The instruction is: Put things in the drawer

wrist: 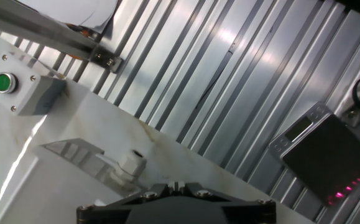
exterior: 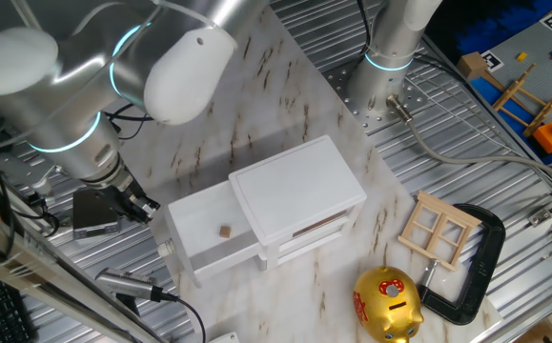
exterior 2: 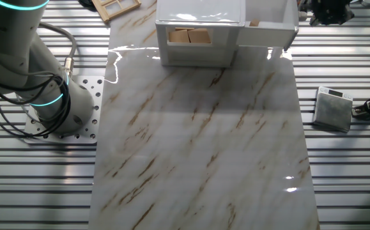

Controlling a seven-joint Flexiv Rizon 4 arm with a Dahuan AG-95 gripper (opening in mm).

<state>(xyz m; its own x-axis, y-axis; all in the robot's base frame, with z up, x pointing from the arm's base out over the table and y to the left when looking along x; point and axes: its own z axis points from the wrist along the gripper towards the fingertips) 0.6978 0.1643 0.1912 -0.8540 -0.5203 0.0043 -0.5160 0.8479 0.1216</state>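
Observation:
The small white cabinet (exterior: 299,186) stands mid-table with its drawer (exterior: 209,238) slid out to the left. A small brown cube (exterior: 225,231) lies inside it. The drawer's round white knob (wrist: 132,167) shows just beyond my fingertips in the hand view. My gripper (exterior: 137,202) hangs left of the drawer front, off the marble slab, and is shut with nothing held. In the other fixed view the drawer (exterior 2: 269,24) sticks out to the right of the cabinet (exterior 2: 200,13), and my gripper (exterior 2: 328,9) is beyond it at the top edge.
A gold piggy bank (exterior: 387,305), a wooden window frame (exterior: 438,229) and a black clamp (exterior: 476,267) lie right of the cabinet. A grey scale (exterior 2: 333,108) sits on the ribbed metal bed beside the slab. A green-button box (wrist: 5,84) is nearby. Wooden blocks (exterior 2: 188,36) show inside the cabinet.

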